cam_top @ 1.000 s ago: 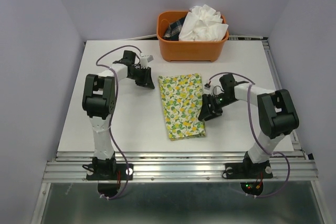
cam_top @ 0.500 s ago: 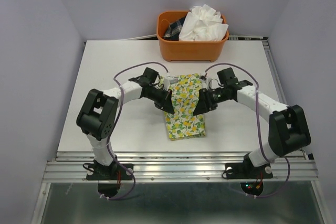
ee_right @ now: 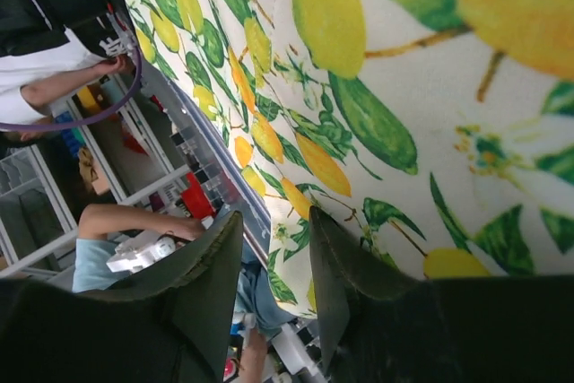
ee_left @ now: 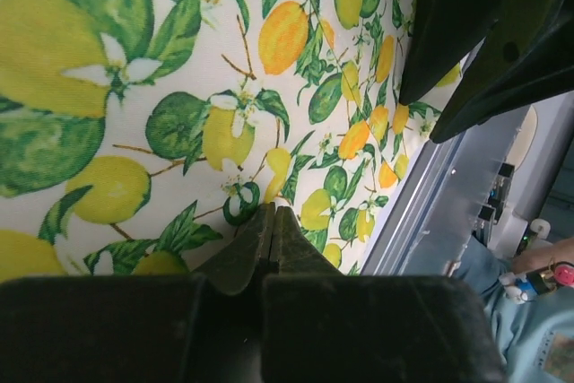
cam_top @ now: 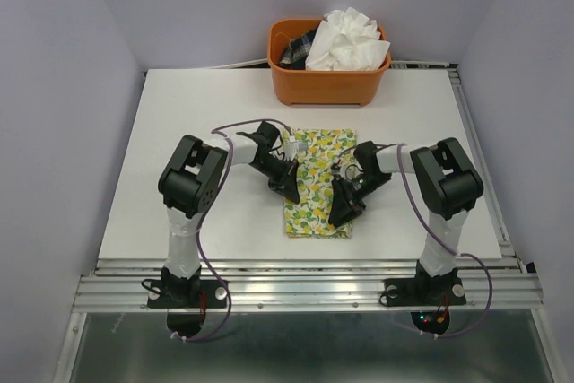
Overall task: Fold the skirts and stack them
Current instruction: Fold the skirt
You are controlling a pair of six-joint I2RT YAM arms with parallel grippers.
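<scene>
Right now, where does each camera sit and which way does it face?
Top: above and behind the arms, looking down on the table; both arms showing.
Left wrist: on the left arm, facing the lemon-print skirt close up; shut left pincer showing.
Right wrist: same skirt; open right pincer showing.
All three share the skirt.

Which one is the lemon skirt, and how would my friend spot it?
Look at the white table, just in front of the orange basket. The lemon skirt lies folded flat there. It alone is covered in yellow lemons and green leaves; the white cloth in the basket is plain and crumpled.
</scene>
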